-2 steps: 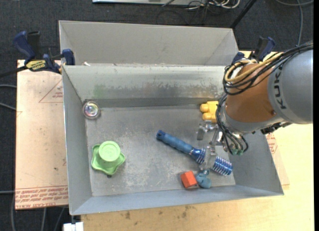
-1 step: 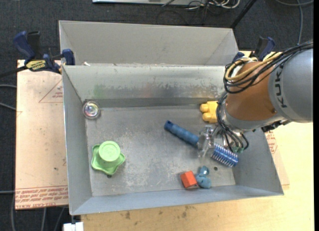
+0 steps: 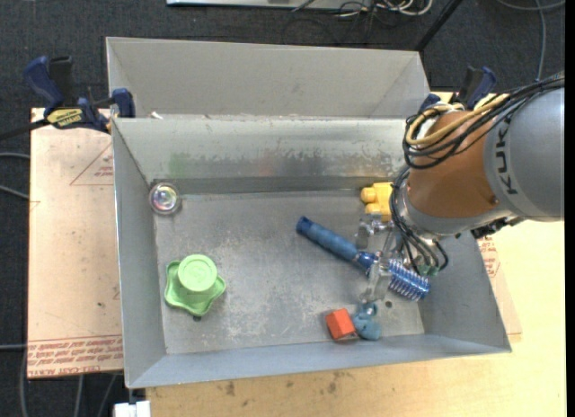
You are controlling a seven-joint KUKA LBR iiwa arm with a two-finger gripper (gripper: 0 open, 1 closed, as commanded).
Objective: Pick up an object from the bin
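Blue brush (image 3: pixel 328 241) lies aslant in the right half of the bin (image 3: pixel 269 159). Its handle points toward the middle of the floor, and its pale-bristled head is near the right wall. The gripper (image 3: pixel 368 297) hangs over the neck of this brush, where handle meets head, with its tip low toward the front wall. Whether it is spread or closed I cannot tell.

The brush looks like light, stiff plastic. The handle is smooth and round, so it may roll or slip. The bristles are soft and would give under a grip. The best hold is probably across the handle near the neck.

Just past the gripper's tip, by the front wall, an orange block (image 3: pixel 339 323) touches a small blue-grey piece (image 3: pixel 367 326). A yellow toy (image 3: pixel 376 196) sits against the back wall near the arm. Well apart, a green fluted cup (image 3: pixel 193 283) stands by the left wall, and a shiny round cap (image 3: pixel 164 197) lies in the back left corner.
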